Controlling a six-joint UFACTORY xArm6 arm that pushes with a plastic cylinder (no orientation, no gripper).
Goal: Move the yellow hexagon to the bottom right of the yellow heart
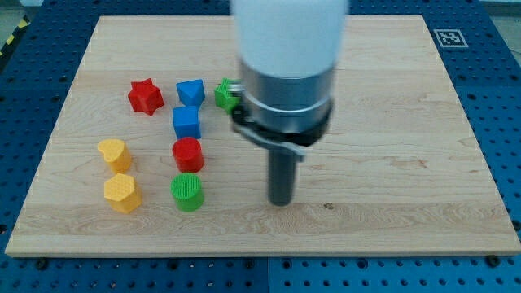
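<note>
Resting on the table [391,122] directly below the yellow heart [113,154], the yellow hexagon [121,193] looks light, rigid and slidable, best nudged rightward on its left face by my fingerless tip [281,202], now well right of it.

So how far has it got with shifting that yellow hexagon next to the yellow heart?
Nothing looks done yet. The yellow hexagon sits right below the yellow heart, not yet at its bottom right. My tip is on bare board, well off to the view's right, past the green cylinder, touching no block. Left to do: reach the hexagon and nudge it rightward.
</note>
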